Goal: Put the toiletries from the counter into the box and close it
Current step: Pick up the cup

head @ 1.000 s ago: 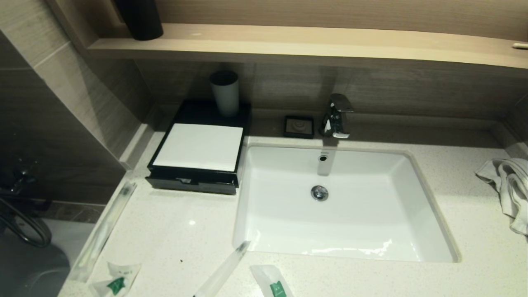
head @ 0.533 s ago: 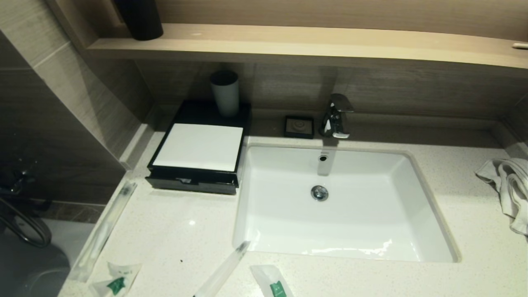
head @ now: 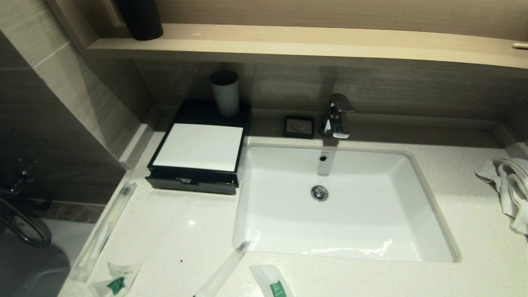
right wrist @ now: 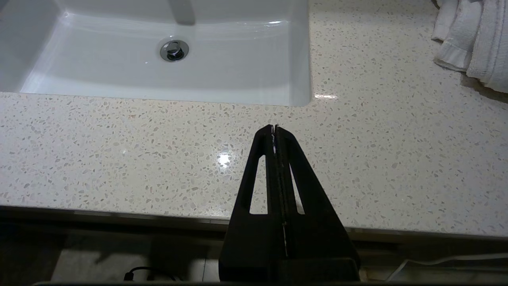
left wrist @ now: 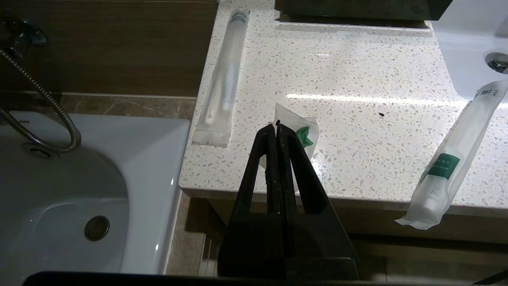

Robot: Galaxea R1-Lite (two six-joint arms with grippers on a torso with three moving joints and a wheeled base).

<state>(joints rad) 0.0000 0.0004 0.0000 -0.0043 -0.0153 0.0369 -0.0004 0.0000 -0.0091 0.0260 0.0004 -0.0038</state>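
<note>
A black box [head: 198,175] with a white lid stands at the counter's back left, beside the sink. Several wrapped toiletries lie near the counter's front: a long clear packet [head: 105,229] along the left edge, also in the left wrist view [left wrist: 224,77]; a small crumpled sachet with a green mark [head: 117,280] [left wrist: 303,129]; a long white packet [head: 225,270] [left wrist: 456,155]; and a white packet with a green label [head: 274,284]. My left gripper [left wrist: 276,125] is shut and empty, held before the counter's front edge, in line with the sachet. My right gripper [right wrist: 274,127] is shut and empty above the bare front counter.
The white sink [head: 342,202] fills the counter's middle, with a chrome tap [head: 337,115] and a small black dish [head: 299,126] behind it. A grey cup [head: 225,93] stands on the back of the box's top. A white towel [head: 509,185] lies at the right edge. A shelf [head: 305,43] overhangs the back.
</note>
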